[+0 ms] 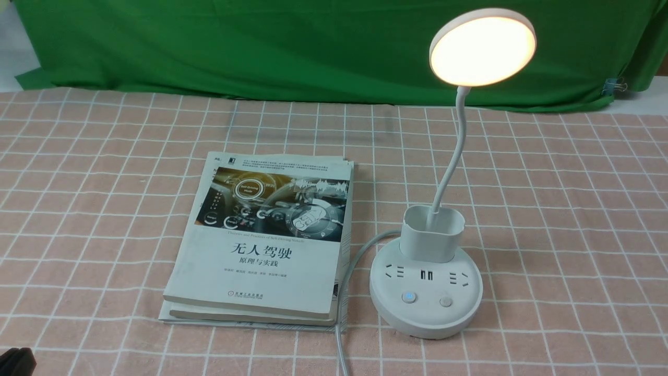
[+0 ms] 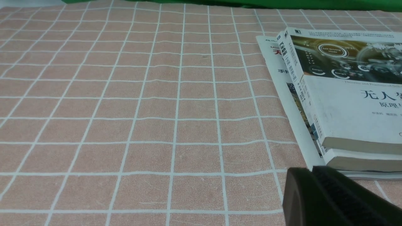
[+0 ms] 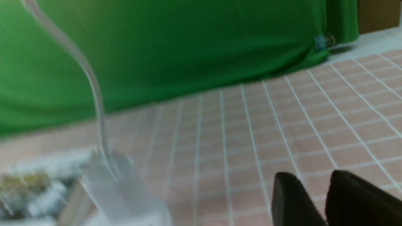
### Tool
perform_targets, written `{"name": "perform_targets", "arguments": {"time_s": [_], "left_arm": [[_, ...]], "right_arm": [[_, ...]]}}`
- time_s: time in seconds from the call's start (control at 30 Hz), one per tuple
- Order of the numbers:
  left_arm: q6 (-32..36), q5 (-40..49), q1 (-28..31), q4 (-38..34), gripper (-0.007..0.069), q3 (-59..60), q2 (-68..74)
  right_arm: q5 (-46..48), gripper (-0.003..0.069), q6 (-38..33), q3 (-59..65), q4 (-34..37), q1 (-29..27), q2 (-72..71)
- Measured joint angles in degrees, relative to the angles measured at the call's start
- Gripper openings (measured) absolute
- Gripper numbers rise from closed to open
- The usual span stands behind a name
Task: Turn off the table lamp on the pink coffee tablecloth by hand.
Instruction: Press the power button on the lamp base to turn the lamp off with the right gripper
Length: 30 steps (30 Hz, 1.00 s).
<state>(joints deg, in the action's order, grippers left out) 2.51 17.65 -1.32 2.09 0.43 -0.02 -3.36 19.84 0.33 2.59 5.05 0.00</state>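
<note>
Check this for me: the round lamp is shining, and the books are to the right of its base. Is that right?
Not quite: the books are to the left of the base, as the front view shows. The round lamp is indeed shining.

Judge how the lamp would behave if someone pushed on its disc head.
The lamp's disc head would probably sway first, since it sits atop a thin, curved neck that looks bendable. A harder push might tip the lamp, being tall and top-wide, though the broad round base should resist that somewhat.
</note>
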Motion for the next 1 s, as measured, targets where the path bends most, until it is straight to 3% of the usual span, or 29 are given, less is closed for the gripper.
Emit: {"name": "perform_targets", "arguments": {"time_s": [0.07, 0.23, 0.63, 0.77, 1.0], "left_arm": [[0.0, 0.0, 0.0, 0.0, 0.0006, 0.0, 0.0], [0.0, 0.0, 0.0, 0.0, 0.0006, 0.0, 0.0], [0.0, 0.0, 0.0, 0.0, 0.0006, 0.0, 0.0], [0.0, 0.0, 0.0, 0.0, 0.0006, 0.0, 0.0], [0.0, 0.0, 0.0, 0.0, 0.0006, 0.0, 0.0]], "right_arm": [[-6.9, 0.0239, 8.7, 0.0, 0.3, 0.0, 0.0], [-11.7, 0.0239, 11.1, 0.0, 0.4, 0.0, 0.0], [-11.8, 0.0225, 13.5, 0.0, 0.5, 0.0, 0.0], [2.8, 0.0141, 13.3, -5.7, 0.5, 0.1, 3.2], [38.9, 0.0074, -4.3, -30.1, 0.5, 3.3, 24.6]]}}
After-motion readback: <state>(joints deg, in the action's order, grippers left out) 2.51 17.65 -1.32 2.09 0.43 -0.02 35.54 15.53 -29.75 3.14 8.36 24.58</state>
